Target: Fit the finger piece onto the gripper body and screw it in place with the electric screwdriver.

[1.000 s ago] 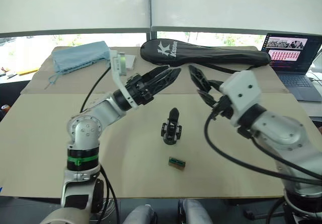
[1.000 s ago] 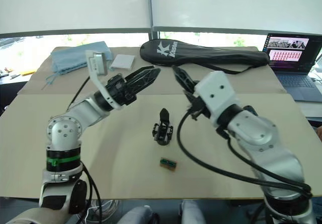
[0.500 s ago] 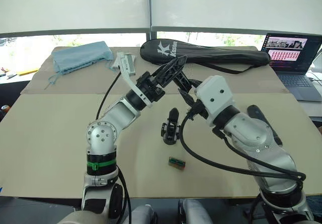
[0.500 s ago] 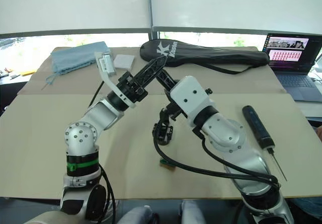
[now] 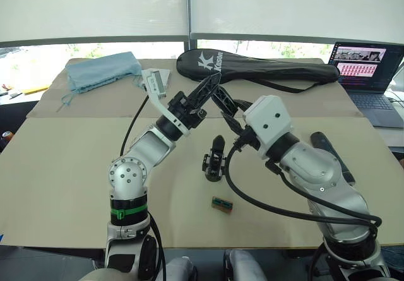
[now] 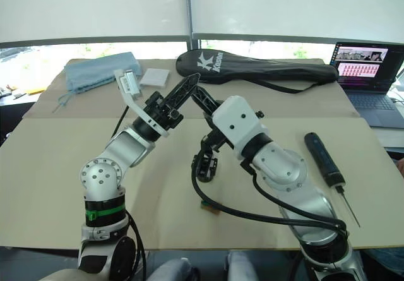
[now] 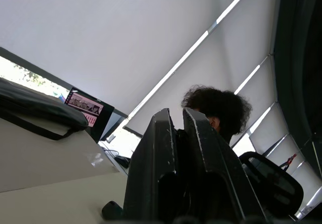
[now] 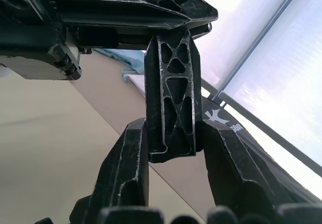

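The finger piece (image 8: 171, 98), a flat black latticed strip, stands upright between the fingers of my right gripper (image 8: 171, 126), which press its lower sides. My left gripper (image 5: 213, 82) meets it from above, its fingers (image 7: 161, 148) drawn close together at the piece's upper end. Both grippers hang together above the middle of the table. Below them the gripper body (image 5: 215, 159) rests on the tabletop, its pointed finger aimed away from me. The electric screwdriver (image 6: 322, 158) lies on the table to the right, bit toward me.
A small green-brown block (image 5: 221, 204) lies in front of the gripper body. A black racket bag (image 5: 252, 66), a blue cloth (image 5: 101, 69) and a white pad line the far edge; a laptop (image 5: 366, 66) stands far right. A person's head (image 7: 216, 108) is seen beyond the table.
Both arms have swung together over the middle of the table, uncovering the screwdriver. My left gripper's fingers have gone from wide apart to nearly together at the finger piece's top end.
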Tool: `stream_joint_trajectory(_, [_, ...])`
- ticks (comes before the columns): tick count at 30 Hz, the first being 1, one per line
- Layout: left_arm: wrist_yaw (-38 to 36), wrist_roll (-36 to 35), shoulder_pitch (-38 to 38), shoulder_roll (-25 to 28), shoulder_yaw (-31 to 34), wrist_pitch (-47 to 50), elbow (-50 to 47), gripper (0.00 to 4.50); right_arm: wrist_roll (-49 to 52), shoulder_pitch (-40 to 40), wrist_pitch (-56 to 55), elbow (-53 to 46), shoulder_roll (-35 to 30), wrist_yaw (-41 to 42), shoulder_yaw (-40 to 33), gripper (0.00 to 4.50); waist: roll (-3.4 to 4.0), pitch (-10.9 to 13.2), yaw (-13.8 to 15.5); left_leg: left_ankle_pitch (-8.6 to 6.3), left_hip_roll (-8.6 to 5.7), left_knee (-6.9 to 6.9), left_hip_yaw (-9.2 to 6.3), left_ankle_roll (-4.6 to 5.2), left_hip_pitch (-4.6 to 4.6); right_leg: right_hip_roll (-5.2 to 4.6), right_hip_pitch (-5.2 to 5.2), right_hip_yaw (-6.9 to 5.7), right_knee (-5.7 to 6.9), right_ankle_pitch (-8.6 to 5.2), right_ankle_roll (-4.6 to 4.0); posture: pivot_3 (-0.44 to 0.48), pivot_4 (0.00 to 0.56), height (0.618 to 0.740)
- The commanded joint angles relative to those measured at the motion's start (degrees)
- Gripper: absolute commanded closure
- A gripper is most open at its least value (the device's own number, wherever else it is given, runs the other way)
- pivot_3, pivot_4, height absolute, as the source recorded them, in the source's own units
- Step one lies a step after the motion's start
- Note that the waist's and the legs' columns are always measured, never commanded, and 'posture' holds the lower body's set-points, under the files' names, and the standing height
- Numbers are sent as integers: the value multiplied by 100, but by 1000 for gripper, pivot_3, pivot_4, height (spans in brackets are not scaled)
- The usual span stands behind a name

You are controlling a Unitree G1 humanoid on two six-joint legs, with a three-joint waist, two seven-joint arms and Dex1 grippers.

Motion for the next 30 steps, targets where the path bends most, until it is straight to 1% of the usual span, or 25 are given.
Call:
stream_joint_trajectory(1, [-281, -206, -188, 88, 45, -88, -28, 4500, 125, -15, -243, -248, -61, 218, -420, 1282, 0, 0, -1, 0, 0, 0, 0, 0, 0, 0, 0, 0, 0, 0, 0, 0, 150, 740])
stream_joint_trajectory(4, [-929, -24, -368, 463, 28, -113, 212, 4500, 535, 179, -284, -382, -310, 714, -1054, 218, 0, 0, -1, 0, 0, 0, 0, 0, 0, 1, 0, -2, 0, 0, 0, 0, 150, 740])
stream_joint_trajectory(5, [-1276, 94, -427, 700, -24, -77, 333, 4500, 894, 342, -272, -432, -472, 1103, -1384, 68, -1, 1, 11, 0, 0, -1, 0, 0, 0, 1, 0, -2, 0, 0, 0, 0, 150, 740])
stream_joint_trajectory(6, [-1628, 202, -473, 928, -102, -25, 437, 4500, 1240, 500, -196, -458, -633, 1458, -1665, 68, -1, 1, 8, 0, 0, -2, 0, 0, 0, 1, 2, -4, -3, 0, 0, 0, 150, 740])
stream_joint_trajectory(8, [-2645, 621, -568, 1497, -419, -57, 634, 4500, 1984, 906, 58, -403, -1103, 2243, -2357, 68, -1, 1, 5, 0, -1, -5, 0, 0, 0, 2, 3, -5, -5, 0, 0, 0, 150, 740])
stream_joint_trajectory(9, [-3027, 757, -634, 1698, -533, -65, 763, 4500, 2234, 1012, 112, -322, -1277, 2454, -2628, 68, 0, 1, 2, 0, 0, -8, 0, 1, 2, 5, 3, -7, -9, 0, 0, 0, 150, 740])
stream_joint_trajectory(12, [-4070, 848, -980, 2214, -764, 208, 1179, 4500, 3308, 963, 633, 4, -1613, 2766, -3406, 68, -1, 3, -1, 1, -1, -7, 3, 5, 0, 3, 5, -8, -9, 0, 0, 0, 150, 740])
stream_joint_trajectory(13, [-4455, 910, -1080, 2408, -909, 341, 1250, 4500, 3826, 923, 951, 93, -1696, 2806, -3615, 68, -3, 4, -6, 1, 0, -7, 3, 6, 0, 2, 5, -8, -9, 0, 0, 0, 150, 740])
stream_joint_trajectory(15, [-5027, 1084, -1217, 2655, -1149, 438, 1360, 4500, 4555, 852, 1377, 213, -1834, 2792, -3794, 68, -3, 4, -25, 1, 5, -11, 3, 6, 2, 2, 5, -1, -9, -1, -1, 0, 150, 740])
stream_joint_trajectory(18, [-5629, 1177, -1489, 2859, -1429, 746, 1495, 4500, 5993, 686, 2070, 385, -2044, 2455, -3781, 68, -4, 5, -25, 2, 9, -19, 2, 6, 4, 1, 3, 2, -7, -5, -8, 0, 150, 740])
stream_joint_trajectory(20, [-5954, 1267, -1682, 2907, -1615, 903, 1555, 4500, 7000, 546, 2357, 554, -2188, 1959, -3573, 68, -3, 7, -13, 1, 9, -19, 2, 8, 1, -3, 3, 1, -7, -5, -9, 0, 150, 740])
stream_joint_trajectory(22, [-6216, 1494, -1787, 2892, -1767, 811, 1590, 4500, 7638, 431, 2538, 678, -2375, 1412, -3247, 68, -4, 8, -1, -1, 6, -18, 2, 12, -2, -8, 3, 2, -8, -4, -8, 0, 150, 740])
stream_joint_trajectory(24, [-6357, 1626, -1855, 2828, -1855, 791, 1611, 4500, 7985, 275, 2423, 755, -2302, 762, -2893, 68, -5, 8, 1, -3, 7, -19, 2, 16, -2, -9, 3, 1, -11, -4, -8, 0, 150, 740])
stream_joint_trajectory(26, [-6387, 1688, -1885, 2709, -1893, 802, 1581, 4500, 8315, 98, 2208, 755, -2087, 119, -2448, 68, -6, 9, -3, -3, 7, -18, 2, 16, -7, -10, 1, 0, -13, -4, -8, 0, 150, 740])
stream_joint_trajectory(28, [-6366, 1708, -1872, 2618, -1873, 860, 1536, 4500, 8535, -35, 2065, 701, -1912, -302, -2077, 68, -7, 10, 2, -3, 7, -17, 2, 16, -9, -10, -1, 2, -12, -4, -7, 0, 150, 740])
stream_joint_trajectory(30, [-6377, 1750, -1845, 2589, -1850, 885, 1507, 4500, 8723, -132, 1907, 727, -1810, -647, -1877, 68, -7, 10, 1, -3, 7, -16, 2, 16, -15, -10, -6, 0, -12, -4, -7, 0, 150, 740])
